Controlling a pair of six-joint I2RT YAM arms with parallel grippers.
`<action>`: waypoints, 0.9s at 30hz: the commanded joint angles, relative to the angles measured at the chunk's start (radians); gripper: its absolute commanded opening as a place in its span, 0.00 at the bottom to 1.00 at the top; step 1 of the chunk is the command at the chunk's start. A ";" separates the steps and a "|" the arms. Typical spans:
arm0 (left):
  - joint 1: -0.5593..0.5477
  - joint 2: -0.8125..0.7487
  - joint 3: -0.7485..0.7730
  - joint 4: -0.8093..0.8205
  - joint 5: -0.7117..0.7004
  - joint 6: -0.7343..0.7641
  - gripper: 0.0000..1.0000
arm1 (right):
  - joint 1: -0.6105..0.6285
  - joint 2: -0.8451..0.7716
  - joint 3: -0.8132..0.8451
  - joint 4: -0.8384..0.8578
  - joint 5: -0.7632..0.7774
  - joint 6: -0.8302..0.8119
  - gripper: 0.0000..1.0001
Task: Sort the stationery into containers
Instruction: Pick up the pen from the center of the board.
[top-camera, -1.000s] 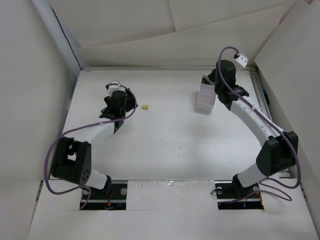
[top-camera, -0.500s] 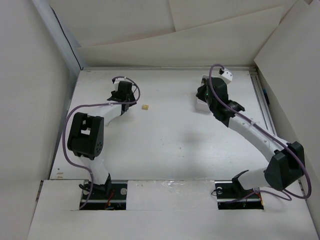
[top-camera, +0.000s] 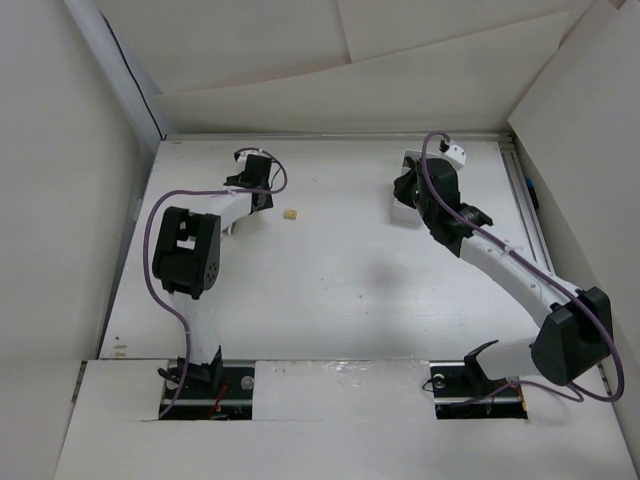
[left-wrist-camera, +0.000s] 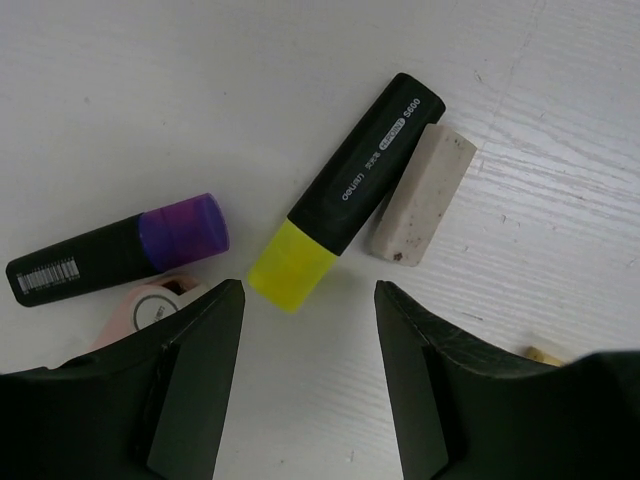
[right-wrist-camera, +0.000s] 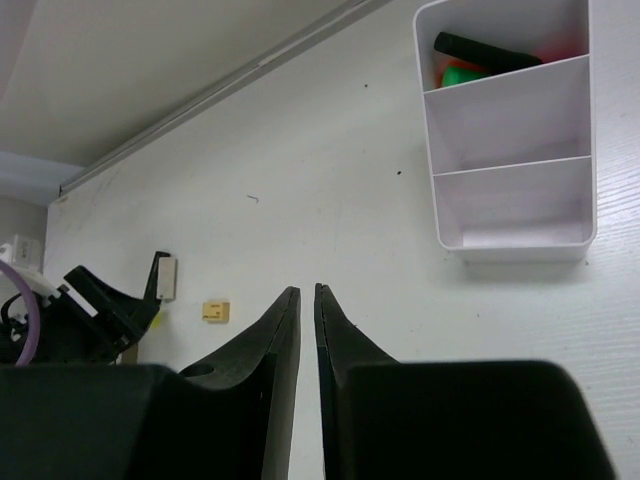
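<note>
Sorting tally: partly done.
- White box (right-wrist-camera: 510, 243), 3 compartments: far 1 holds markers (right-wrist-camera: 480, 55) (black, green, orange-red visible). Other 2 show nothing.
- Unsorted on table (left-wrist-camera: 150, 80): yellow highlighter (left-wrist-camera: 350, 190), eraser (left-wrist-camera: 420, 195) touching it, purple highlighter (left-wrist-camera: 120, 255), tan block (top-camera: 291, 214) nearby.
- Left gripper (left-wrist-camera: 310, 297): jaws apart, gripping nothing, just beside yellow cap.
- Right gripper (right-wrist-camera: 307, 300): pinched nearly together, empty, near box.

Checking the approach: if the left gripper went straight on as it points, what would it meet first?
Probably the yellow highlighter: its yellow end lies just ahead of the left gripper, between the open jaws, though depth is unclear.
</note>
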 joint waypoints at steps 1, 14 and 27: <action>0.005 0.030 0.070 -0.046 -0.025 0.056 0.52 | -0.016 -0.057 -0.007 0.056 -0.018 0.002 0.17; 0.024 0.096 0.121 -0.069 -0.011 0.091 0.52 | -0.025 -0.067 -0.025 0.065 -0.030 0.002 0.19; 0.024 0.093 0.099 -0.057 0.032 0.102 0.37 | -0.025 -0.076 -0.025 0.065 -0.039 0.002 0.29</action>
